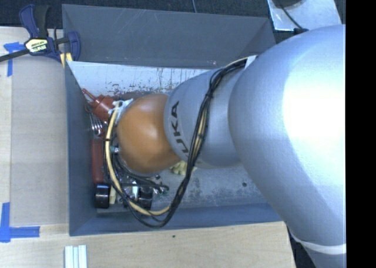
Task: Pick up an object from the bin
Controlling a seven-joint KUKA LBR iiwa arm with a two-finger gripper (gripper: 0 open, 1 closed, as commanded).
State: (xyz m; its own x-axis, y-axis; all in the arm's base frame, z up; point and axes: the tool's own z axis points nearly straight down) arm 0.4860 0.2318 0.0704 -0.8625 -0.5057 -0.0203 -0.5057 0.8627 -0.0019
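Note:
The dark body of my gripper shows low in the bin's front left part, under the arm's orange cover and among its cables. Just left of it, a long red-brown thing lies along the left wall, its upper end near the back left. A metal coil sits on it about halfway up. At its lower end, beside the gripper, lies a small black piece. A pale yellow thing peeks out from under the arm on the gripper's right.
The arm and its orange cover hide most of the bin's middle and right. Bare scuffed floor shows along the back wall and at the front right. The left and front walls stand close to the gripper.

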